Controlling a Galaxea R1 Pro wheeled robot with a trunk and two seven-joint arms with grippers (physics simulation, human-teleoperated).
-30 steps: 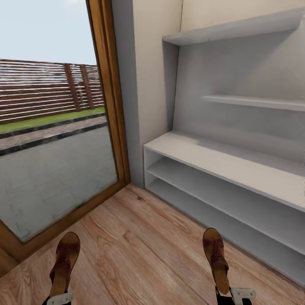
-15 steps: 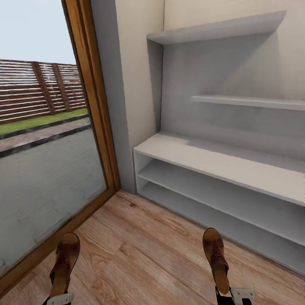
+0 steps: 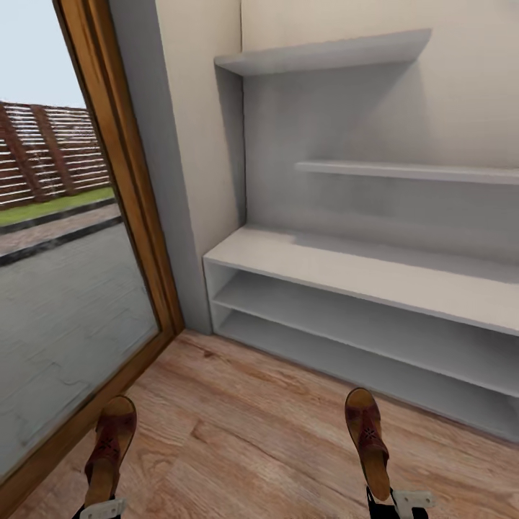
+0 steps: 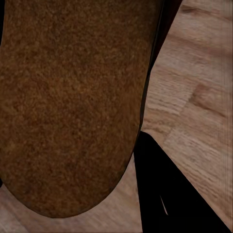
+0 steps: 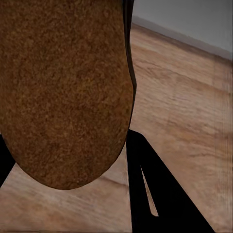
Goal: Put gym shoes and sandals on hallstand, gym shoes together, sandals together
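Since the earlier frames the whole head view had swung: the window frame (image 3: 119, 180) and the shoe rack (image 3: 360, 270) both sat further to the left of the picture, which was the camera turning rather than the furniture moving. Both sandals kept the same spots low in that view.

Each arm carried one sandal. The left sandal (image 3: 108, 450) stuck out forward from the left gripper (image 3: 101, 509), toe away from the robot, straps up, held above the wood floor (image 3: 252, 432). The right sandal (image 3: 367, 441) stuck out the same way from the right gripper (image 3: 393, 501). Both grippers were clenched on the heel ends, with only a sliver of pale casing showing at the bottom edge of the head view.

From the left wrist camera, the sandal's rough brown sole (image 4: 73, 102) lay close over the lens, with one dark finger (image 4: 170, 194) beside it and floor planks beyond. The right wrist camera gave much the same: brown sole (image 5: 63, 92), a dark finger (image 5: 160, 194), floor, and a pale strip of the rack's base (image 5: 194, 22) at the far edge.

The rack stood against the wall ahead and to the right, its flat top, two open tiers and two wall shelves (image 3: 404, 171) all bare. The sandals were well short of it, over the floor. Through the window, paving, grass and a slatted fence (image 3: 43, 155) showed outside.
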